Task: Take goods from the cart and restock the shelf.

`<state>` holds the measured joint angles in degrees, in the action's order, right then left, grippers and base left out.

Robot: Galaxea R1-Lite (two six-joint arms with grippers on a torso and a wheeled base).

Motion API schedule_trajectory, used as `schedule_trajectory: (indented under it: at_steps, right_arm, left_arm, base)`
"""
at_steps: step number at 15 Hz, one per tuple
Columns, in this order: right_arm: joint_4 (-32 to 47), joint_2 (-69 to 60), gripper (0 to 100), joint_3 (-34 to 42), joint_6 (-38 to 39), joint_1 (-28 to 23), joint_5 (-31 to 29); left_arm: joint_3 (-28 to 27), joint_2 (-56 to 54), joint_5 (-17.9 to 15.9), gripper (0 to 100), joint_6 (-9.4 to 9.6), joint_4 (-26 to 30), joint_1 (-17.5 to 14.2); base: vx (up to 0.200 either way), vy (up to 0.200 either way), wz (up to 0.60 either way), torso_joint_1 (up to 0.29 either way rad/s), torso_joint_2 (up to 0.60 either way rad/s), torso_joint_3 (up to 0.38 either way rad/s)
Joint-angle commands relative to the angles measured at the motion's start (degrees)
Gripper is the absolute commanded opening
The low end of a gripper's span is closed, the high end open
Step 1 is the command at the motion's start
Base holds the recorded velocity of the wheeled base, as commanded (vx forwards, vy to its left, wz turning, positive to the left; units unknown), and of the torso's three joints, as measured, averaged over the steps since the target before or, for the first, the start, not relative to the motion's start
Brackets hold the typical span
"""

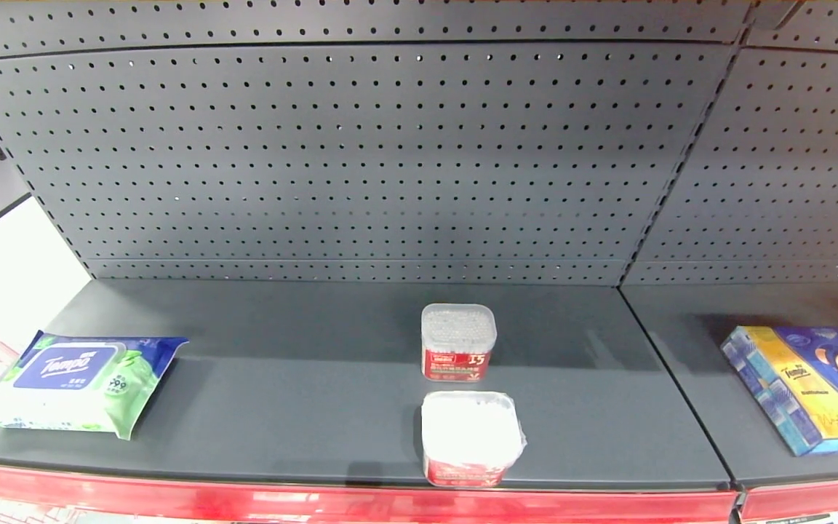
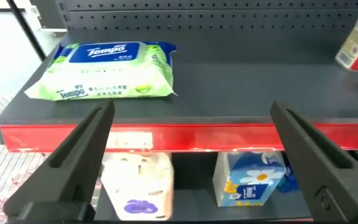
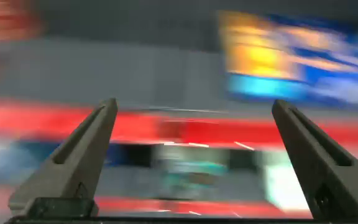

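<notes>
Left tool (image 2: 191,106) and right tool (image 3: 194,102) gape empty, while the sparsely stocked shelf (image 1: 302,364) suggests most restocking remains.

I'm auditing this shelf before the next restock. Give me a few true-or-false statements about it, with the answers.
1. On the shelf, the back tub stands behind the front tub. True.
2. The wipes pack lies at the shelf's right end. False: it lies at the left end.
3. The left pincer is shut on a tub. False: it is open and empty.
4. A blue and yellow tissue pack lies on the right-hand section. True.
5. The right pincer is open. True.
</notes>
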<state>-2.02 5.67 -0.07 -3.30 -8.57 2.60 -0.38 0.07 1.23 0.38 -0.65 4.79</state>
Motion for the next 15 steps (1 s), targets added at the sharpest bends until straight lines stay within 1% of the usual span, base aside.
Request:
schedule_trajectory:
  at_steps: [1,2,3,4,5,8,9,15]
  right_arm:
    - [1.7,0.1,100,0.1,3.7,0.1,-7.3]
    - [3.3,0.2,100,0.1,1.1,0.9,-5.0]
    - [3.2,0.5,100,0.1,0.7,3.4,-2.0]
    - [3.1,-0.2,100,0.1,0.9,10.1,-1.5]
    - [3.0,-1.0,100,0.1,0.5,11.2,-3.2]
    - [2.8,-5.7,100,0.1,1.3,8.5,-3.7]
    - [2.6,-5.6,100,0.1,1.5,8.5,-4.9]
    - [2.6,-5.6,100,0.1,1.5,8.5,-5.1]
  left_arm:
    - [0.3,-0.1,-0.4,100,-0.03,1.2,0.0]
    - [0.3,-0.1,-0.4,100,-0.03,1.2,0.0]
    - [0.3,-0.1,-0.4,100,-0.03,1.2,0.0]
    - [0.3,-0.1,-0.4,100,-0.11,1.2,0.0]
    - [0.3,-0.1,-0.4,100,-0.11,1.2,0.0]
    - [0.3,-0.1,-0.4,100,-0.20,1.1,0.0]
    - [0.3,-0.1,-0.4,100,-0.20,1.2,0.0]
    - [0.3,-0.1,-0.4,100,-0.20,1.1,0.0]
  base:
    - [0.000,0.000,0.00,0.000,0.00,0.000]
    - [0.000,0.000,0.00,0.000,0.00,0.000]
    - [0.000,0.000,0.00,0.000,0.00,0.000]
    - [0.000,0.000,0.00,0.000,0.00,0.000]
    - [0.000,0.000,0.00,0.000,0.00,0.000]
    - [0.000,0.000,0.00,0.000,0.00,0.000]
    - [0.000,0.000,0.00,0.000,0.00,0.000]
    - [0.000,0.000,0.00,0.000,0.00,0.000]
